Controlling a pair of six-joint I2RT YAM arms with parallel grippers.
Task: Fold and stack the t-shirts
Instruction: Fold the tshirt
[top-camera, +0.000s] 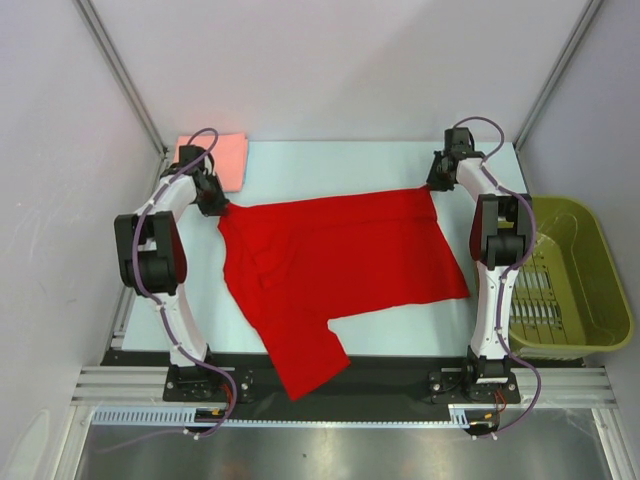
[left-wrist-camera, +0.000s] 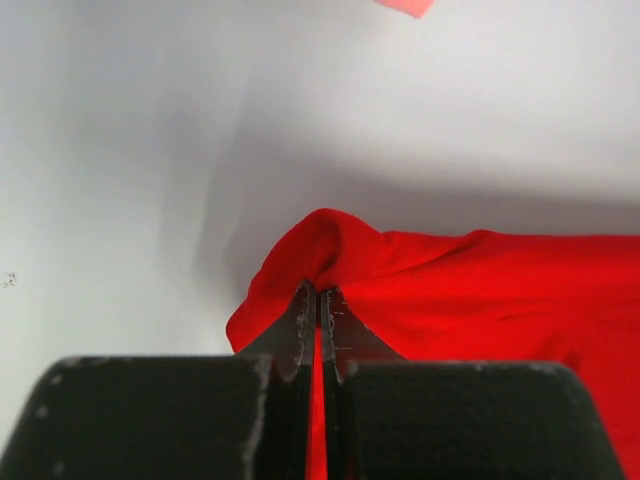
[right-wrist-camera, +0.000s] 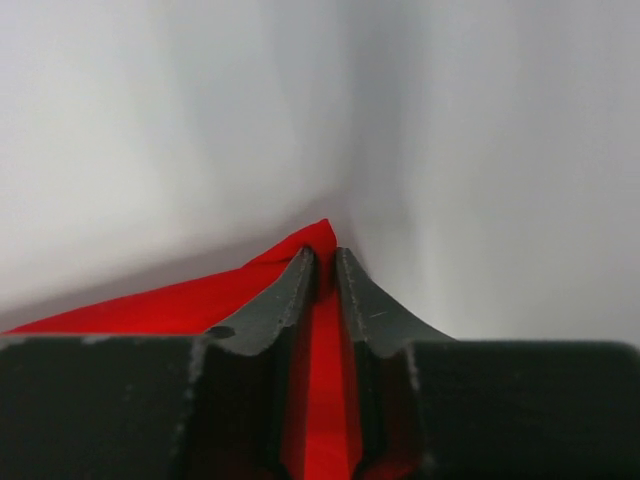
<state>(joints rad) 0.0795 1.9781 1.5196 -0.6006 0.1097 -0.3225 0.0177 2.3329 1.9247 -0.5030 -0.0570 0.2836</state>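
The red t-shirt (top-camera: 330, 265) lies spread over the middle of the table, one sleeve hanging past the near edge. My left gripper (top-camera: 222, 205) is shut on its far left corner, cloth pinched between the fingers in the left wrist view (left-wrist-camera: 318, 292). My right gripper (top-camera: 432, 186) is shut on its far right corner, and the red cloth (right-wrist-camera: 324, 238) pokes out past the fingertips in the right wrist view. The salmon-pink t-shirt (top-camera: 228, 158) lies folded flat at the far left corner, beyond my left gripper.
An olive-green plastic basket (top-camera: 570, 280) stands off the table's right edge beside the right arm. White walls (top-camera: 330, 70) close the table at the back and sides. A black strip runs along the near edge (top-camera: 400, 370).
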